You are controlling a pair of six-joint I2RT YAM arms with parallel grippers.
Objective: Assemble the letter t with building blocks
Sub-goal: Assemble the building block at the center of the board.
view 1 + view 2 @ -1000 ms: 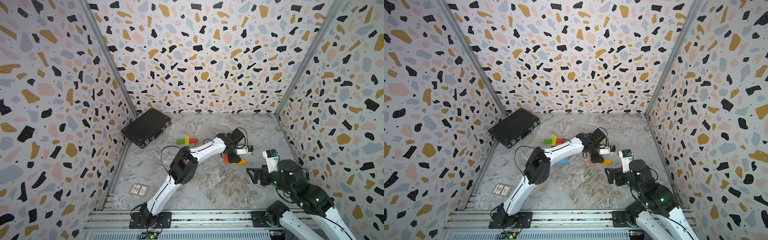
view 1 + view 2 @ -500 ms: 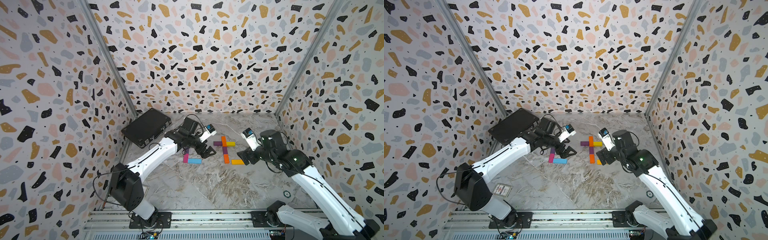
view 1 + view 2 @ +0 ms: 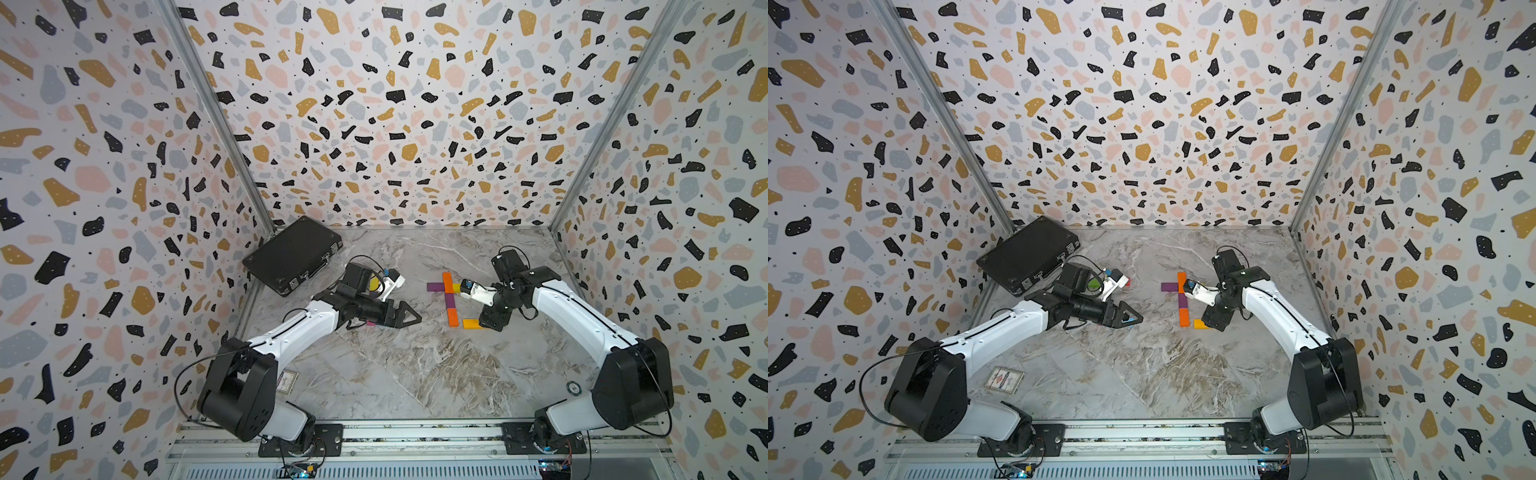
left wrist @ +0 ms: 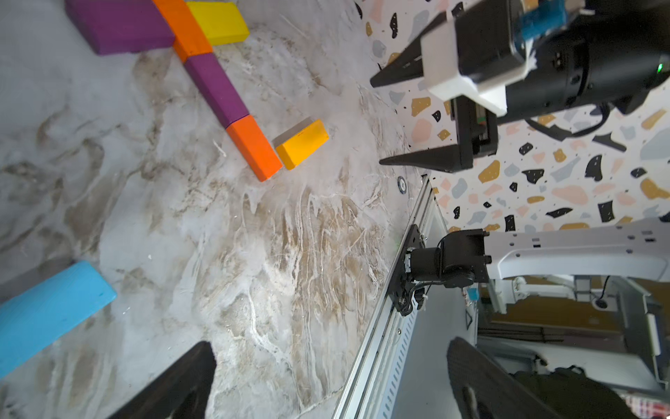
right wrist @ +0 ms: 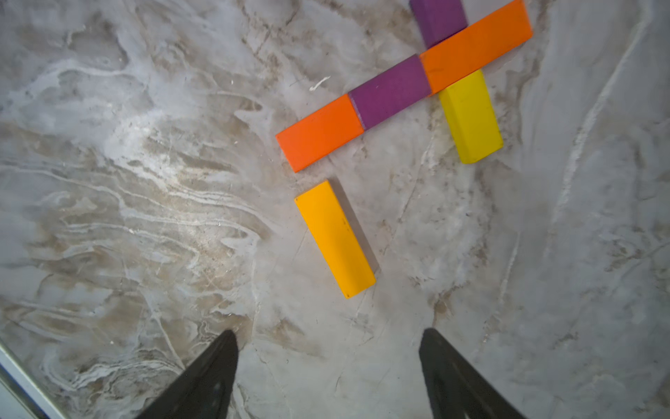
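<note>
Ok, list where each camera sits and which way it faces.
Top views: high up, side by side, looking down at the table; left arm, right arm, left gripper, right gripper all show.
Left wrist: on the left arm, looking across the table at the t of blocks; its own fingers and the right gripper show.
Right wrist: looking down at the amber block; its own fingers show.
Shared: both wrist views show the t and amber block.
</note>
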